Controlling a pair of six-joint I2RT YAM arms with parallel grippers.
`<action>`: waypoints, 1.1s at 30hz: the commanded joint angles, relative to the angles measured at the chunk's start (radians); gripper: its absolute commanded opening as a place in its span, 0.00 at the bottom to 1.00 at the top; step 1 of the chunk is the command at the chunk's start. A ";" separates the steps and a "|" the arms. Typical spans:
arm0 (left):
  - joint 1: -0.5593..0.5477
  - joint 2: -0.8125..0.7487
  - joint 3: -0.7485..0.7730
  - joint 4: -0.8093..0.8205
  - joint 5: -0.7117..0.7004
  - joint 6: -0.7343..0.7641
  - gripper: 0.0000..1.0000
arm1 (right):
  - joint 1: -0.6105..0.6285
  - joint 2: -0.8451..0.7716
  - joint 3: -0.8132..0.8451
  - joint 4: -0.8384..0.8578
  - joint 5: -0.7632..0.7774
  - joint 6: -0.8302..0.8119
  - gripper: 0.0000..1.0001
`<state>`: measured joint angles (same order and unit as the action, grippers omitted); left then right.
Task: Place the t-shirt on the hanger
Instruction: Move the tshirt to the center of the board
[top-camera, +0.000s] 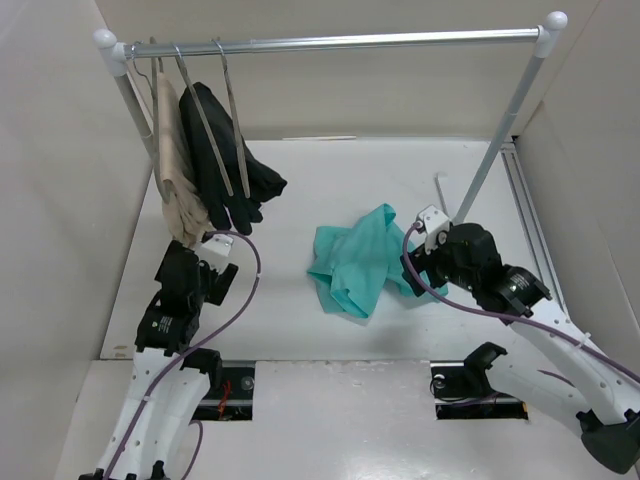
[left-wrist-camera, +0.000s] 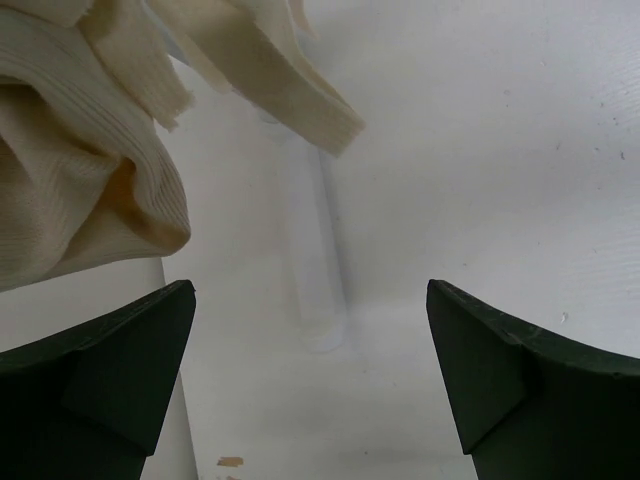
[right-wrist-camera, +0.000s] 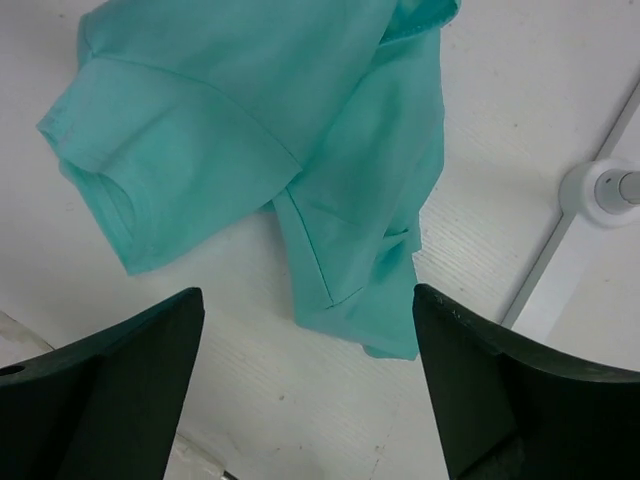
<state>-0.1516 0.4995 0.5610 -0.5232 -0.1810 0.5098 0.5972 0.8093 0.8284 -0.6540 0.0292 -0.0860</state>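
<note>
The teal-green t-shirt lies crumpled on the white table, right of centre. In the right wrist view, a sleeve and a folded edge of it lie just ahead of the fingers. My right gripper is open and empty, well above the table at the shirt's right edge. The bare grey hanger hangs on the rail at the back left, next to the black garment. My left gripper is open and empty, just below the hanging beige garment.
A metal clothes rack spans the back, with one slanted leg close to my right gripper and its foot on the table. The beige garment and the black garment hang on their own hangers at the left. Walls enclose the table.
</note>
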 joint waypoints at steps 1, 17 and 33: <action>-0.008 -0.009 0.063 0.042 -0.014 -0.080 1.00 | 0.006 0.001 0.098 -0.009 0.021 -0.018 0.90; -0.008 -0.018 0.139 -0.029 0.130 -0.037 1.00 | 0.208 0.344 0.907 0.115 -0.101 -0.169 0.87; 0.001 -0.018 0.157 -0.067 0.190 -0.001 1.00 | 0.323 0.539 1.068 0.290 -0.096 -0.166 0.83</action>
<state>-0.1505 0.4934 0.6804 -0.5953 -0.0284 0.4973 0.9169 1.3663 1.9007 -0.4366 -0.0448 -0.2584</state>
